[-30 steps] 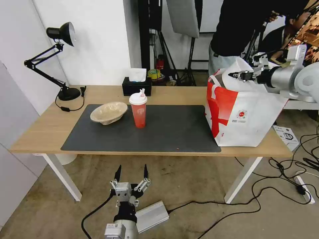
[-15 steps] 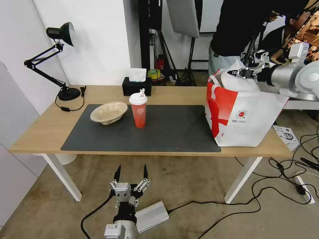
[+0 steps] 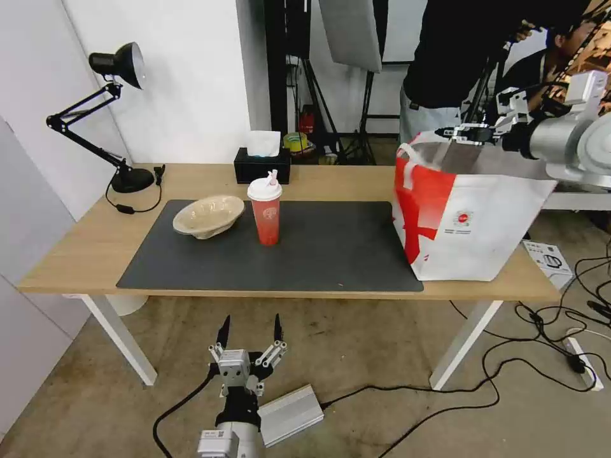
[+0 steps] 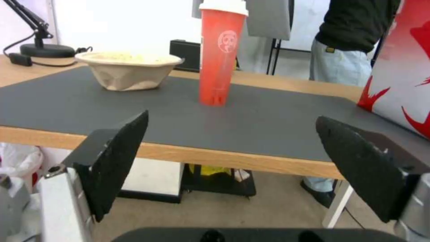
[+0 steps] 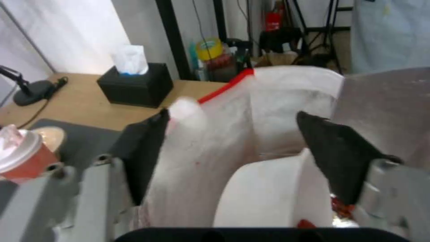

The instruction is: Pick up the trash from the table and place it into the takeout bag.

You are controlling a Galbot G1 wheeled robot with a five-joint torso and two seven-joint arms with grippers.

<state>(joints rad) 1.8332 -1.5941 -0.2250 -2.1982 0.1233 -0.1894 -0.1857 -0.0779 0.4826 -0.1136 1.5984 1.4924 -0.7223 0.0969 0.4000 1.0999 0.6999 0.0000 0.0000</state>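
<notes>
Trash is split between two places. Inside the large white takeout bag with the red side panel point(image 3: 471, 219), which stands on the right end of the long light-wood table point(image 3: 83, 251), we see the round white bowl with red food scraps point(image 5: 273, 195) lying tilted on its side against the silver lining. Our right gripper point(image 3: 459, 133) hovers just above the bag's open mouth with its jaws spread wide and holding nothing; in the right wrist view the bowl sits below and between the two black fingers point(image 5: 334, 148), apart from them. On the dark grey mat point(image 3: 331, 251), the red drink cup with the white lid point(image 3: 265, 213) stands upright near the middle, and the shallow beige pulp bowl point(image 3: 208, 215) rests just to its left, tilted. At the far edge sit a black tissue box point(image 3: 261, 166) and, far left, a black desk lamp point(image 3: 105, 114). Our left gripper point(image 3: 250, 337) waits low before the near table edge, jaws released and empty.
</notes>
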